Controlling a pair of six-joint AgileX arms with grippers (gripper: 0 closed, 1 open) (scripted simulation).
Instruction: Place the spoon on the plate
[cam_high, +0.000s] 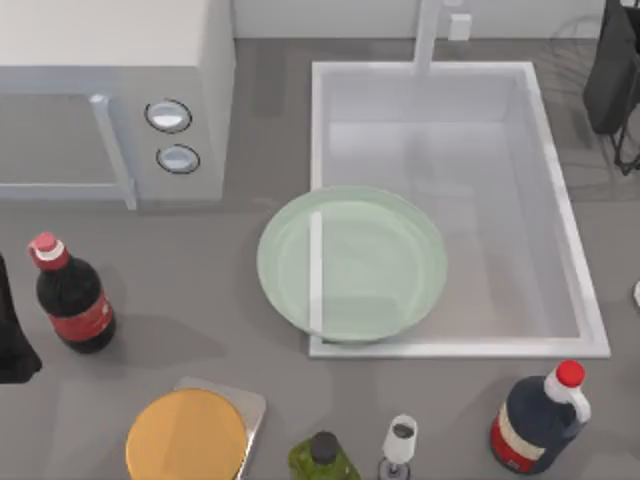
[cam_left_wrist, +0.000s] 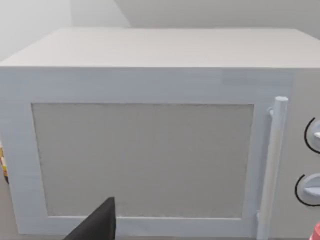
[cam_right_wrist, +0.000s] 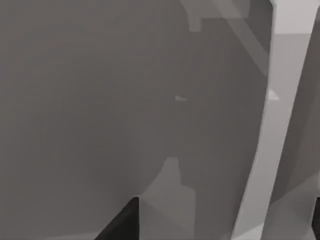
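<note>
My plate (cam_high: 352, 263) lies mid-table, overlapping the near-left corner of the sink (cam_high: 560, 210). My left arm (cam_high: 12, 340) sits at the left edge facing the microwave (cam_left_wrist: 150, 145), my right arm (cam_high: 615, 70) out of the top view; I cannot tell either gripper's state

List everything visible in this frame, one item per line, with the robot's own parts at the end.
plate: 1, pale green, table centre, overlapping the sink's left edge
sink: 1, white, right of centre
microwave: 1, white, far left corner
cola bottle: 1, dark with red cap, left side
orange disc: 1, on a grey board, near edge
green bottle: 1, near edge
wine glass: 1, clear, near edge
dark jug: 1, red cap, near right
left arm: black, left edge
right arm: black, out of the top view
</note>
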